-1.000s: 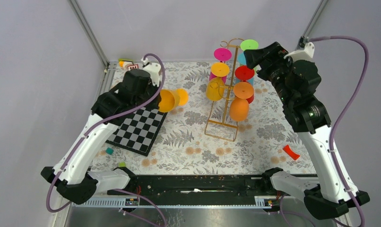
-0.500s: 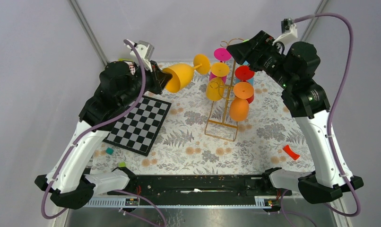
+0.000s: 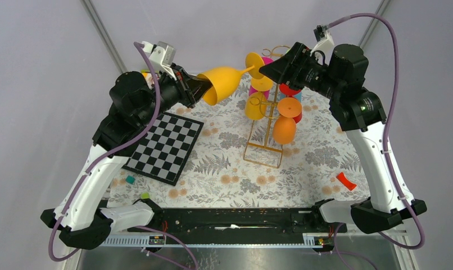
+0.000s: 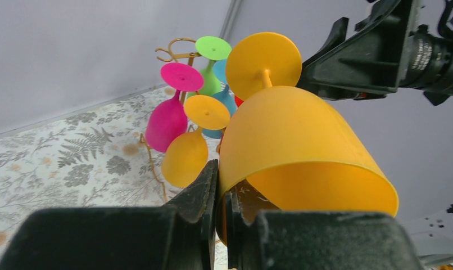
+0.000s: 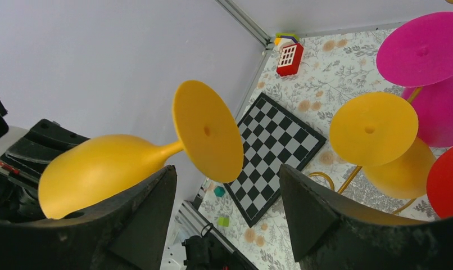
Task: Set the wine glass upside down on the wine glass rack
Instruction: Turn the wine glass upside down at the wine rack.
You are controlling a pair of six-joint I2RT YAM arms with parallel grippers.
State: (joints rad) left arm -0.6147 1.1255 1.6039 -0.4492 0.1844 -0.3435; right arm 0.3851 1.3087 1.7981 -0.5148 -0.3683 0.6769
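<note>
My left gripper (image 3: 200,88) is shut on the rim of an orange wine glass (image 3: 227,81) and holds it high in the air, lying almost level with its foot (image 3: 254,61) towards the right arm. The glass is large in the left wrist view (image 4: 294,135). My right gripper (image 3: 264,71) is open, its jaws just short of the glass's foot (image 5: 207,132) without touching it. The gold wire wine glass rack (image 3: 267,115) stands at the back middle of the table with several coloured glasses hanging upside down on it.
A chessboard (image 3: 163,147) lies on the left of the floral cloth. A red and white block (image 5: 289,58) sits at the back left corner. A red piece (image 3: 345,180) lies at the right, small cubes (image 3: 131,179) near the front left.
My left arm has lifted the orange glass higher and turned it level, foot to the right. My right gripper has swung left to the glass's foot.
</note>
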